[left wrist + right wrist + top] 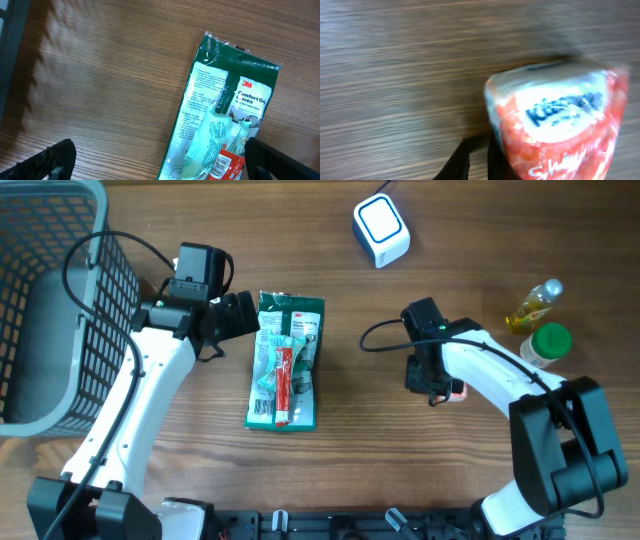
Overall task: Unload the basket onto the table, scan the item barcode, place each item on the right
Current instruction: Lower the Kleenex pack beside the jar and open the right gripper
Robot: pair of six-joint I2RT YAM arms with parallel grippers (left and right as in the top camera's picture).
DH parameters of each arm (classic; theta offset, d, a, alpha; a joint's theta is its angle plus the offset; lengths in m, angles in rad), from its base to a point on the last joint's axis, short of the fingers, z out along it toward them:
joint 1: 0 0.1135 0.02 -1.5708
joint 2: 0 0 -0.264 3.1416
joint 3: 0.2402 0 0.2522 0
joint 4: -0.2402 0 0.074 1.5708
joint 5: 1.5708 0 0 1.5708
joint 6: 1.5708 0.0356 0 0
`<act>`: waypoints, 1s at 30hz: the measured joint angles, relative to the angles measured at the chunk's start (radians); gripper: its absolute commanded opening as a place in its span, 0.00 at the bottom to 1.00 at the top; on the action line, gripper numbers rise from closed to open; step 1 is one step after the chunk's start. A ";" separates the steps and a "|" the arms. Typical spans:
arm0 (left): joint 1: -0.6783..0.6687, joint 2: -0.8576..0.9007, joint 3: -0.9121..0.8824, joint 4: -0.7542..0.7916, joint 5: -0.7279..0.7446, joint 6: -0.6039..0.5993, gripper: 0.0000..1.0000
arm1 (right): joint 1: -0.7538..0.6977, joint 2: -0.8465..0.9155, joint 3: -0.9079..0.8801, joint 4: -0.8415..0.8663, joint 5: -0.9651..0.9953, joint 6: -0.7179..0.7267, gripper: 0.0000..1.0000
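Wooden table (400, 480) fills every view. My right gripper (437, 390) is nearly closed, beside the red-and-white tissue pack (555, 125), well below the white scanner (381, 227). My left gripper (250, 315) is spread wide above the glove packet (285, 360).

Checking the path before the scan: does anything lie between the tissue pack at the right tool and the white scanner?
Nothing visible does. Only bare table lies between the tissue pack beside the right tool and the scanner. The oil bottle and the glove packet lie off to either side.
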 measured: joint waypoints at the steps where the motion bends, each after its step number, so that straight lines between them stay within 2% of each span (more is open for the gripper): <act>1: 0.000 0.000 0.000 0.000 0.000 0.000 1.00 | -0.008 0.000 0.000 -0.006 0.011 0.003 0.15; 4: 0.000 0.000 0.000 0.000 0.000 0.000 1.00 | -0.034 0.001 0.000 -0.009 0.032 0.007 0.11; 11: 0.000 0.000 0.000 0.000 0.000 0.000 1.00 | -0.056 0.001 0.031 -0.113 0.024 -0.003 0.12; 15: 0.000 0.000 0.000 0.000 0.000 0.000 1.00 | -0.056 -0.005 0.100 -0.122 -0.049 -0.019 0.17; 16: 0.000 0.000 0.000 0.000 0.000 0.000 1.00 | -0.056 -0.008 0.106 -0.111 -0.073 -0.022 0.28; 17: 0.000 0.000 0.000 0.000 0.000 0.000 1.00 | -0.056 -0.011 0.111 -0.097 -0.104 -0.026 0.30; 23: 0.000 0.000 0.000 0.000 0.000 0.000 1.00 | -0.056 -0.012 0.112 -0.050 -0.260 -0.032 0.26; 30: 0.000 0.000 0.000 0.000 0.000 0.000 1.00 | -0.056 -0.012 0.112 -0.056 -0.315 -0.032 0.25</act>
